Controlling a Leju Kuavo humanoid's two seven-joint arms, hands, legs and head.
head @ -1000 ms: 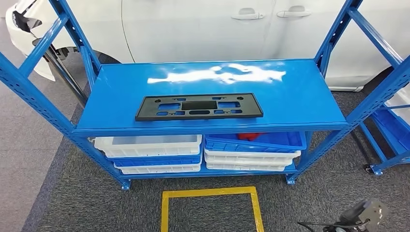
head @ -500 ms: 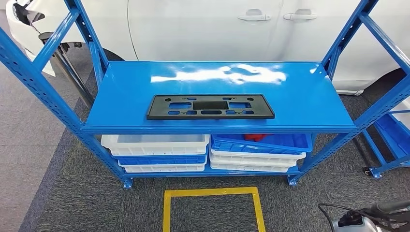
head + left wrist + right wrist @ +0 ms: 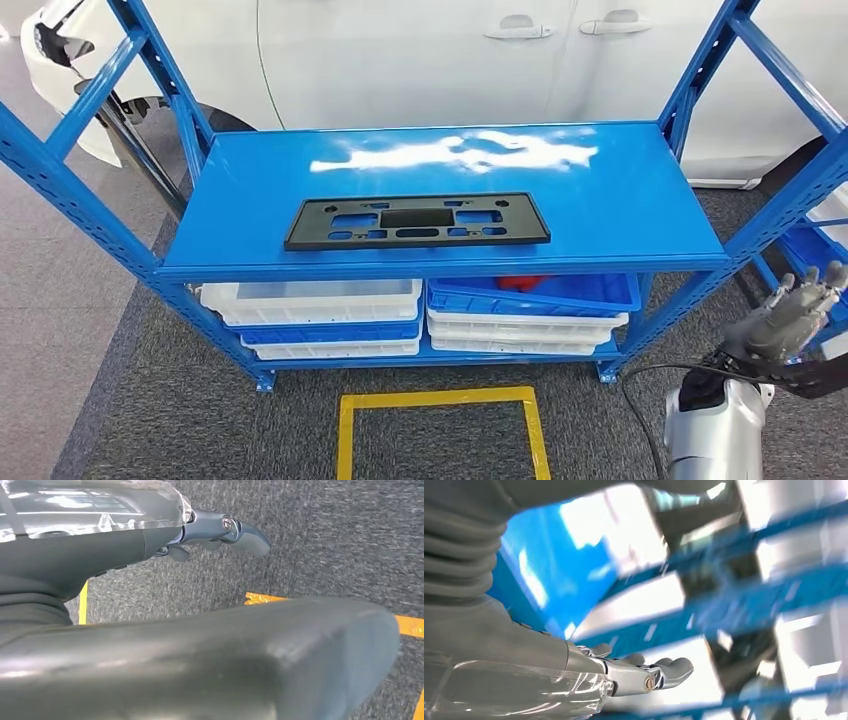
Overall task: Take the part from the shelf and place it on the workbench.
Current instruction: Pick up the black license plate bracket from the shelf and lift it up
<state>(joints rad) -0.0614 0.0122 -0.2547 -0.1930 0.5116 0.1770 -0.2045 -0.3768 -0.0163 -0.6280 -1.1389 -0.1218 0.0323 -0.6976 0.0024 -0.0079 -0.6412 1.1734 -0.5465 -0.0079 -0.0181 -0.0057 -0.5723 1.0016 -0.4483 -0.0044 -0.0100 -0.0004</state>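
A flat black plastic part (image 3: 417, 221) with several cut-outs lies lengthwise on the blue shelf top (image 3: 620, 200), near its front edge. My right hand (image 3: 790, 312) is raised at the lower right, well to the right of the shelf and below its top, fingers apart and holding nothing. In the right wrist view that hand (image 3: 644, 675) is empty, with blurred blue shelf bars beyond it. My left hand (image 3: 220, 530) hangs over grey carpet in the left wrist view, fingers extended and empty.
White and blue trays (image 3: 320, 315) are stacked on the lower shelf, one blue tray (image 3: 535, 292) holding something red. Blue uprights (image 3: 85, 200) flank the shelf. A white car (image 3: 450, 55) stands behind. A yellow square (image 3: 440, 400) marks the carpet in front. Another blue rack (image 3: 815, 240) stands at the right.
My right arm has risen from the bottom edge to the lower right, the hand now lifted with fingers apart. The camera has shifted slightly; the part lies as before.
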